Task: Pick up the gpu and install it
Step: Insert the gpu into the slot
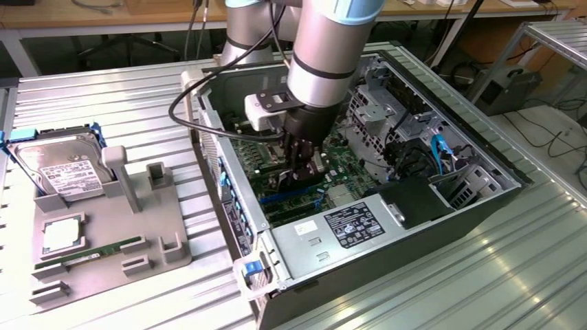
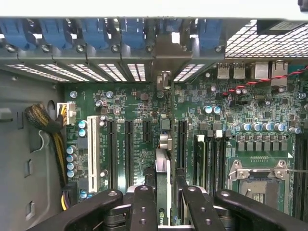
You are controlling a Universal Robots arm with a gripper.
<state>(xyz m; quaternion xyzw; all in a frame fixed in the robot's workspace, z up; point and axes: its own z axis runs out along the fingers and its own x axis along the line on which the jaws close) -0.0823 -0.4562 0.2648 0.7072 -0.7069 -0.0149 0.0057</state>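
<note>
My gripper point(image 1: 303, 180) is lowered inside the open computer case point(image 1: 495, 185), over the green motherboard point(image 1: 344, 165). It is shut on the gpu point(image 1: 315, 167), a thin black card held on edge. In the wrist view the gpu point(image 2: 163, 168) stands edge-on between the two black fingers point(image 2: 143, 207) of the gripper point(image 2: 166, 211). Its silvery bracket point(image 2: 166, 62) is still short of the case's rear slot openings. The card is lined up with the black expansion slots point(image 2: 129, 149), between one slot and its neighbour point(image 2: 183, 144); whether it is seated I cannot tell.
A grey holder tray point(image 1: 110, 254) at the exterior view's left carries a hard drive point(image 1: 55, 165), a green memory stick point(image 1: 92, 251) and a square chip point(image 1: 62, 234). Inside the case are the power supply point(image 1: 353, 223), drive cage point(image 1: 385, 103), cables point(image 2: 48, 125) and processor socket point(image 2: 260, 178).
</note>
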